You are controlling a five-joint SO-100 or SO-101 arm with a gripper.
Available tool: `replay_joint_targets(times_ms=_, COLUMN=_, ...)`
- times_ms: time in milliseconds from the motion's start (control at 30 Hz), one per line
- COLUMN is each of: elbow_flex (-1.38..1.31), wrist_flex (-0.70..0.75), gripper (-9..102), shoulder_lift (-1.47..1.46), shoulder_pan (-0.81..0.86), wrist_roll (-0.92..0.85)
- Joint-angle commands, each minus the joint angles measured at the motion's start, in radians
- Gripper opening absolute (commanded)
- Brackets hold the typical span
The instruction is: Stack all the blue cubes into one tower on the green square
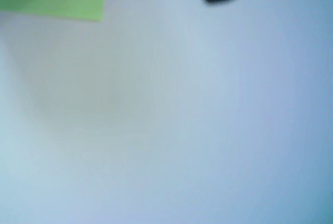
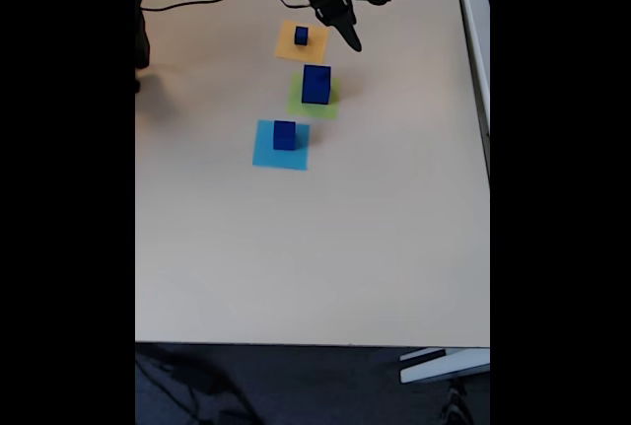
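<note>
You find no text, label, brand, number or sign to read in either view. The solid dark blue cubes [image 2: 315, 84], the flat pale lime-green square patch [image 2: 299, 100] and the pale beige desk [image 2: 325, 247] show you plain surfaces, and the wrist view is too blurred for any lettering.

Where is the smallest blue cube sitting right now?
In the fixed view the smallest blue cube sits on the orange-yellow square, at the far end of the row, just left of the gripper.

dark blue cubes [image 2: 315, 84], lime green square [image 2: 299, 102], seemingly black claw [image 2: 352, 42]
</note>
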Motion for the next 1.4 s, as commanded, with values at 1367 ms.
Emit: replay_joint_targets(times_ms=1367, elbow_flex=0.120, wrist_flex=0.094, gripper=15, shoulder_lift=0.172, shoulder_pan=0.120, wrist_roll=-0.051)
